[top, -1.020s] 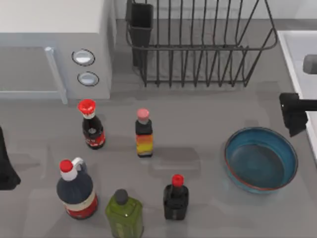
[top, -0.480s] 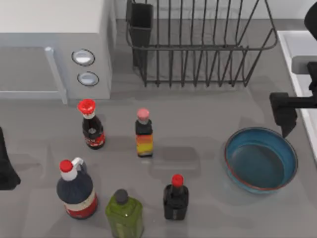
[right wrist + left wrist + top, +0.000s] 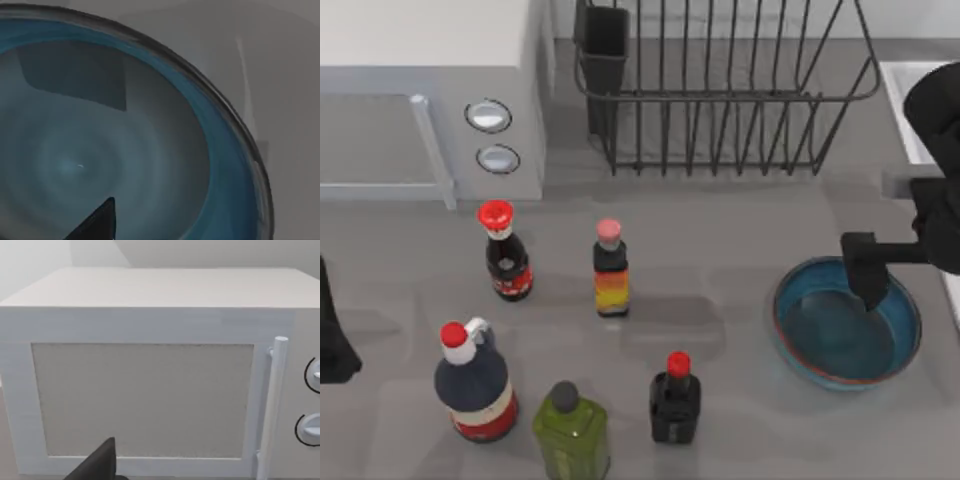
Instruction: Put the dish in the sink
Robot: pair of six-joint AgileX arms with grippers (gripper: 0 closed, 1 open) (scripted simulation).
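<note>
The dish [image 3: 832, 348], a round blue glazed bowl with a thin reddish-brown rim, sits on the grey counter at the right. My right gripper [image 3: 866, 272] hangs over the dish's far rim, reaching in from the right edge. The right wrist view looks straight down into the dish [image 3: 150, 140] from close above, with a dark gripper tip [image 3: 100, 222] over its inside. The sink [image 3: 900, 110] is the white basin at the far right, partly covered by my right arm. My left gripper [image 3: 332, 335] stays parked at the table's left edge.
A black wire dish rack [image 3: 720, 95] stands at the back, between the white microwave [image 3: 430, 100] [image 3: 150, 380] and the sink. Several bottles stand left of the dish, the nearest a dark one with a red cap [image 3: 676, 398].
My right gripper has moved left and toward the front, from beside the sink's edge to above the dish's far rim. The dish, the bottles and the left arm have not moved.
</note>
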